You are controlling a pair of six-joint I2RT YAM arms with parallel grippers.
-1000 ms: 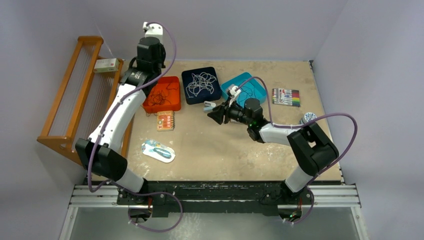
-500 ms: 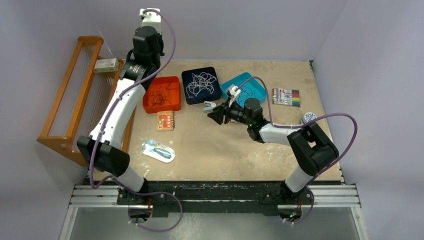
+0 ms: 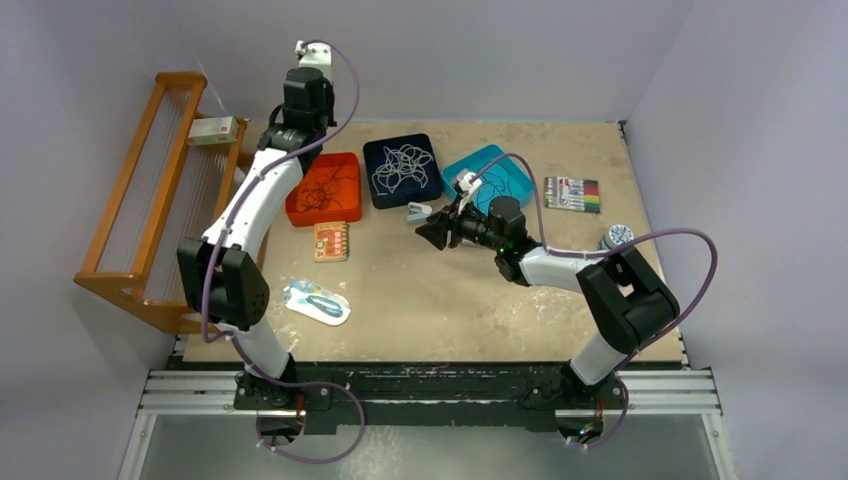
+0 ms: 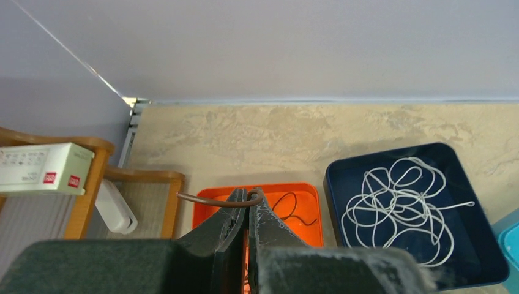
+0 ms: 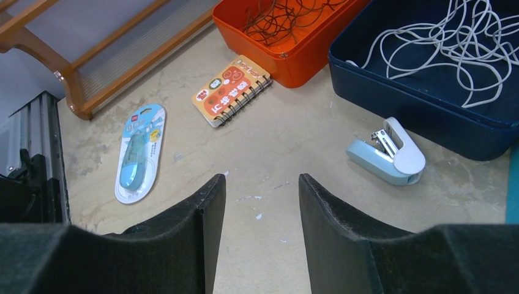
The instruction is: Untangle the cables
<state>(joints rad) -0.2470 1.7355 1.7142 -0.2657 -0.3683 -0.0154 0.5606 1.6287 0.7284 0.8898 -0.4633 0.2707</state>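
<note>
My left gripper (image 4: 250,195) is shut on a dark brown cable (image 4: 208,199), which hooks over the fingertips and sticks out to the left. It hangs high above the orange tray (image 4: 306,195), where more dark brown cables (image 5: 284,15) lie tangled. In the top view the left arm's wrist (image 3: 303,100) sits near the back wall. White cables (image 4: 398,202) lie in a loose tangle in the navy tray (image 4: 333,184). My right gripper (image 5: 262,180) is open over bare tabletop, nothing between its fingers; in the top view it (image 3: 428,228) is in front of the navy tray (image 3: 372,190).
A pale blue stapler (image 5: 388,153) lies just in front of the navy tray. An orange spiral notebook (image 5: 231,89) and a blue correction-tape pack (image 5: 138,153) lie on the table. A wooden rack (image 3: 140,200) stands left; a teal tray (image 3: 500,170) and a marker set (image 3: 572,194) right.
The left arm has shifted its elbow slightly inward while the wrist stayed high near the back wall, still shut on the brown cable. The right arm has not moved.
</note>
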